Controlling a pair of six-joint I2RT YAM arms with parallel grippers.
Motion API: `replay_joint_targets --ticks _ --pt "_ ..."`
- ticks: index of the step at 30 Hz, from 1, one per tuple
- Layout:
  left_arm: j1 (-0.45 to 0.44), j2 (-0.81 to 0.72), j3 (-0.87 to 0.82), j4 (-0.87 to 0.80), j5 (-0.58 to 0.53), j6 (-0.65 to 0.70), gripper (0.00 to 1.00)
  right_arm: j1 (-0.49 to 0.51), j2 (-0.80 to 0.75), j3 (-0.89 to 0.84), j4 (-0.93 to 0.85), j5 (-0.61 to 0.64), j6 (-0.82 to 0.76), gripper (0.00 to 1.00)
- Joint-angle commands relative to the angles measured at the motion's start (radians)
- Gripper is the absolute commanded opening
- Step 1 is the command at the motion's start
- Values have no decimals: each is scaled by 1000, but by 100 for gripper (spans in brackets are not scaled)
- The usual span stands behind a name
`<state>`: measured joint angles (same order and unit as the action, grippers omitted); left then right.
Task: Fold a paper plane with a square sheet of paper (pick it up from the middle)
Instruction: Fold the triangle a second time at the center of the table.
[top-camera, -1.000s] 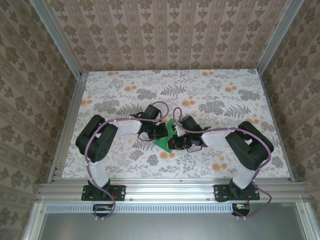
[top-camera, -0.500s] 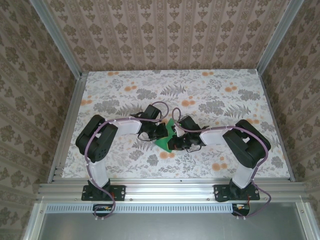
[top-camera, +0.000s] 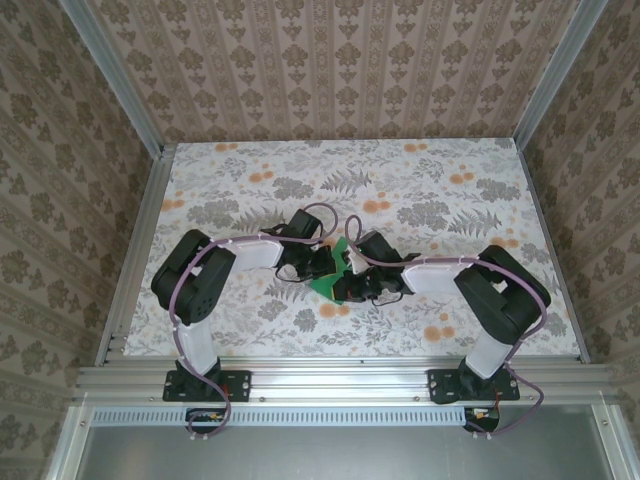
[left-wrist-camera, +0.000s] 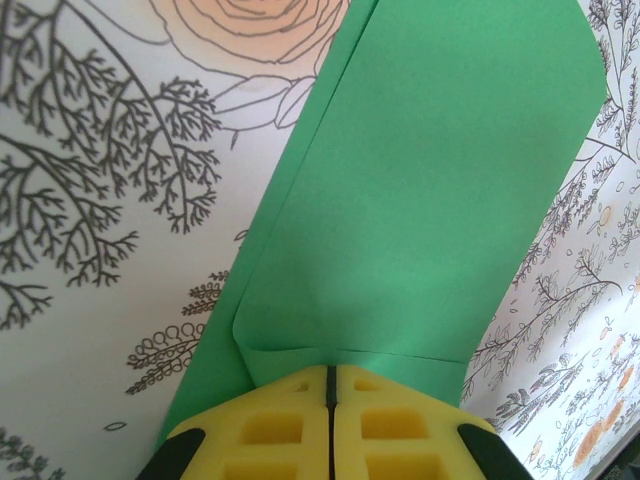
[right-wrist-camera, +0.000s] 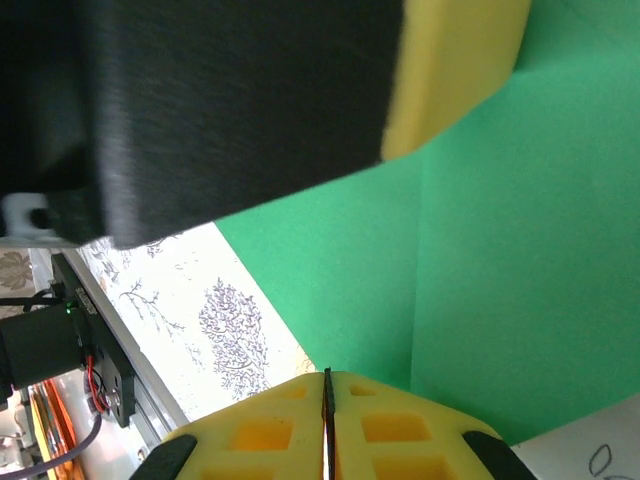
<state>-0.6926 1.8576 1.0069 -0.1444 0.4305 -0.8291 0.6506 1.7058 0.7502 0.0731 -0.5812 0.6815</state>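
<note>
Left claw (left-wrist-camera: 328, 375) was shut & right claw (right-wrist-camera: 327, 376) slightly open at the sheet of paper (left-wrist-camera: 420, 200), mid tabletop (top-camera: 300, 170).
1 sheet, 2 claws. Sheet lay flat, partly folded w/ creases, betw. the claw tips. Nothing was pinched as far as seen; tips sat at the paper. It looked v. light, floppy, prob. quick to slide or crease wrongly; best taken by a free flap edge near the middle.

Bright, even, diffuse light; faint soft shadows on the floral-patterned desk (top-camera: 250, 180); wrist close-ups crisp, thin bright green paper (left-wrist-camera: 420, 200) vivid.
</note>
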Motion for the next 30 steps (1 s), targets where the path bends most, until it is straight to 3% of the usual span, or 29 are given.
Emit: replay_joint_targets --ticks 1,17,30 --pt "0 27 -38 -69 -39 28 7 4 39 -23 51 -36 44 11" --pt "0 26 -54 -63 -32 37 8 5 108 -46 64 -29 97 10" --pt "0 22 -67 -58 -31 45 7 4 -124 -23 -22 50 141 11"
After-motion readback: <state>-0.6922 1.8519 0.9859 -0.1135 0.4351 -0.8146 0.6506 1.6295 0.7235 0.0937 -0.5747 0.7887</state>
